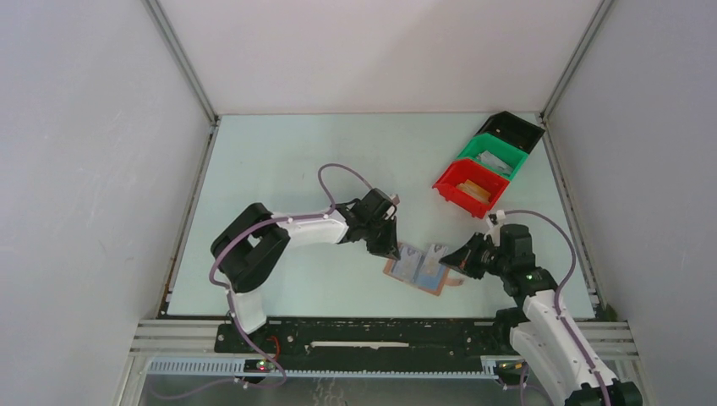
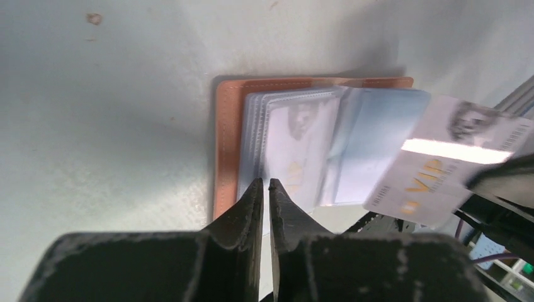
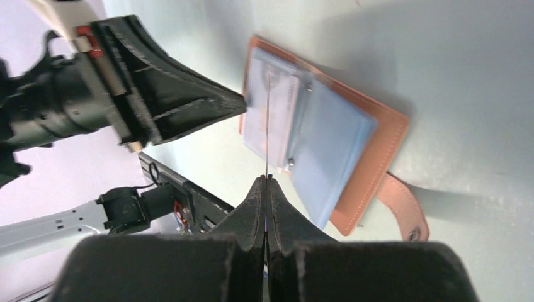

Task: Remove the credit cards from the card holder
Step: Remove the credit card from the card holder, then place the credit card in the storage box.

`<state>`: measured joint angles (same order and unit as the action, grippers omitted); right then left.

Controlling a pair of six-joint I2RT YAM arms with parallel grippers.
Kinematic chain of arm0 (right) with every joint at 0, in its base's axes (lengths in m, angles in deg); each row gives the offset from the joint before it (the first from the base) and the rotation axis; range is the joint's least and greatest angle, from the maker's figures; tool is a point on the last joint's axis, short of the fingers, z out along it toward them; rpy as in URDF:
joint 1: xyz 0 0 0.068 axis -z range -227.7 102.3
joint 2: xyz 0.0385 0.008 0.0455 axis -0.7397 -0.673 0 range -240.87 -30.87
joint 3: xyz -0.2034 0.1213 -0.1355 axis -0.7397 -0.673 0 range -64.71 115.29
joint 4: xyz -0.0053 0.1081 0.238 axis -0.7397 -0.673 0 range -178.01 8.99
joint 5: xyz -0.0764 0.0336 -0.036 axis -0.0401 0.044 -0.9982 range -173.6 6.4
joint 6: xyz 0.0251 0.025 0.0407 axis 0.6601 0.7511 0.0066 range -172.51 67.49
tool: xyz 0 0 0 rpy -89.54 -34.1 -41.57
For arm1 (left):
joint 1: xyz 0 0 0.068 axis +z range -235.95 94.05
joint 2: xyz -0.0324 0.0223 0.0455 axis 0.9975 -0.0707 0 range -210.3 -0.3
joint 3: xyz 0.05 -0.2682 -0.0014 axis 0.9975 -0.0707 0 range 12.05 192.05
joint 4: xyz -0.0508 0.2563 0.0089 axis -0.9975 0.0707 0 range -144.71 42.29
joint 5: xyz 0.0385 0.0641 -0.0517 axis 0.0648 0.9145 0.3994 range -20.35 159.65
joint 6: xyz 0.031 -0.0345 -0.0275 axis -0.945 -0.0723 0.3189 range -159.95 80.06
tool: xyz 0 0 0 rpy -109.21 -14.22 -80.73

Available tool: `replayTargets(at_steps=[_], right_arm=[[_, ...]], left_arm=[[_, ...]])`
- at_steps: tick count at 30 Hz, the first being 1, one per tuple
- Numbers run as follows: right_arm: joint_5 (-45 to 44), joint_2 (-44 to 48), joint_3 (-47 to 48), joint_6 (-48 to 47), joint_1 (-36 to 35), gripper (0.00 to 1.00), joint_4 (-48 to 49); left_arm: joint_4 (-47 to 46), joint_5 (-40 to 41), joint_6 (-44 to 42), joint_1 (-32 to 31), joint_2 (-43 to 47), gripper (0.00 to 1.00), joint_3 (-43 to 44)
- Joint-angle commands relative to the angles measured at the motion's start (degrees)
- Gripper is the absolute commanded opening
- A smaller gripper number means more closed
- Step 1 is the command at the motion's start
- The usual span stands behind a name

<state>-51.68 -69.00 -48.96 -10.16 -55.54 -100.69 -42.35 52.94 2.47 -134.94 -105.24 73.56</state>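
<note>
The brown card holder point(image 1: 412, 271) lies open on the table, pale blue-grey sleeves up, strap tab point(image 3: 406, 211) on the right-arm side. My left gripper point(image 1: 391, 251) is shut and its tips point(image 2: 266, 184) are at the left edge of the sleeves on the holder's left half point(image 2: 227, 138). My right gripper point(image 1: 446, 258) is shut on a pale card with gold "VIP" lettering point(image 2: 447, 163), held over the holder's right half. The right wrist view shows this card edge-on point(image 3: 267, 126) rising from the jaws point(image 3: 266, 178). Another card point(image 2: 296, 151) sits in a clear sleeve.
A red bin point(image 1: 467, 188), a green bin point(image 1: 493, 158) and a black bin point(image 1: 511, 129) stand in a row at the back right, the red and green ones with items inside. White walls enclose the table on three sides.
</note>
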Motion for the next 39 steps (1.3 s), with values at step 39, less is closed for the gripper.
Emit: replayTargets(at_steps=[39], right_arm=[[-62.2, -40.2, 42.2, 45.3, 11.0, 0.0, 9.8]], left_arm=[[7.7, 8.9, -1.9, 7.4, 28.6, 0.17, -9.8]])
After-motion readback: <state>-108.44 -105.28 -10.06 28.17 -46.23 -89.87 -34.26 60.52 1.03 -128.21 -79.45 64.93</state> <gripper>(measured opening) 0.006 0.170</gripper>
